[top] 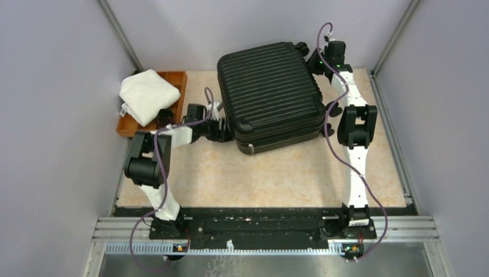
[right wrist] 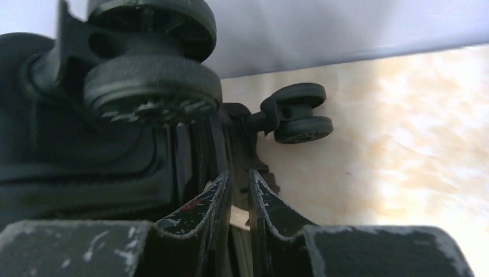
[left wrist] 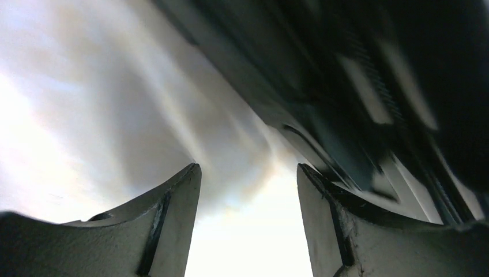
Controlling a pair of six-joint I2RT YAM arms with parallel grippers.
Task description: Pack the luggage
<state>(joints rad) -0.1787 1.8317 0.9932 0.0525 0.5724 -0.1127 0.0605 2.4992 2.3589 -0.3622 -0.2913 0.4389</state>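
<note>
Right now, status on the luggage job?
Left gripper open beside luggage, holding nothing. Right gripper nearly shut at its seam by the wheels; grip unclear. Luggage closed, flat. White towel on tray, unpacked.

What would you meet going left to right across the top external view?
White towel → luggage → right arm. The wooden tray and left arm overlap the towel, so are left out.

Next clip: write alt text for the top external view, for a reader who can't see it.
The black luggage, closed, lies flat on the beige table, with the left gripper at its near left corner and the right gripper by the wheels at its far right. A folded white towel sits on a wooden tray at the far left.
</note>
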